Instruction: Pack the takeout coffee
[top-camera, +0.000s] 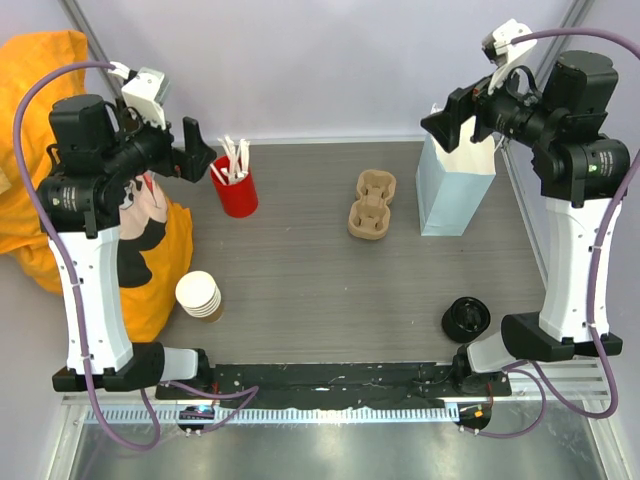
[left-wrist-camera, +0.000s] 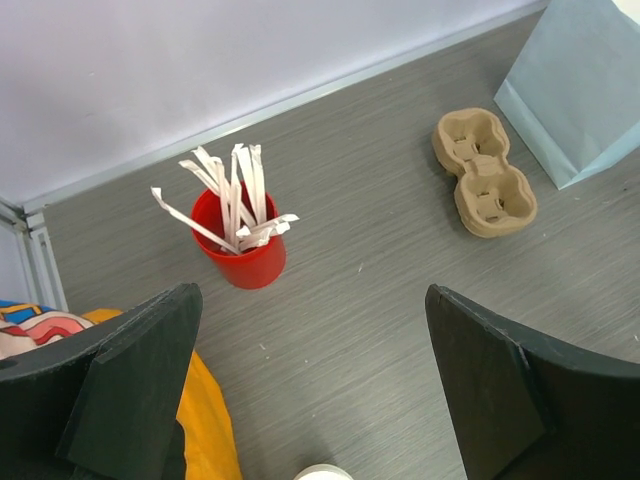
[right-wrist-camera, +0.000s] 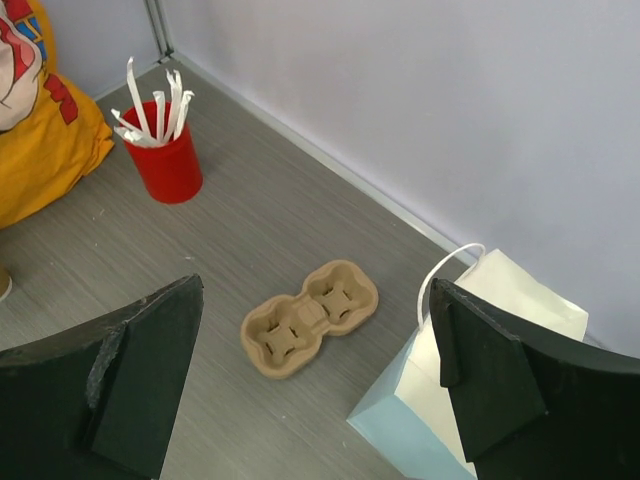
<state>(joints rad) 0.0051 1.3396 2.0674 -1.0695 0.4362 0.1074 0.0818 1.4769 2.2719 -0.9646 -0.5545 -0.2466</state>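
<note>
A: How far along?
B: Not begun, I'd say. Left gripper (top-camera: 197, 152) is spread and empty. Cup stack (top-camera: 198, 295), carrier (top-camera: 370, 205), bag (top-camera: 455, 190) and lids (top-camera: 466, 318) sit apart. Right gripper (top-camera: 447, 122) is spread too.
A: The coffee?
B: No lidded cup shows anywhere.

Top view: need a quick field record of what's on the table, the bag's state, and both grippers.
bag: pale blue bag, upright, far right
carrier: cardboard carrier, two slots, empty, left of bag
red cup: holds white wrapped sticks
paper cup stack: near left, no lids
black lids: near right, loose
left gripper: open, empty
right gripper: open, empty
takeout coffee: not in view
</note>
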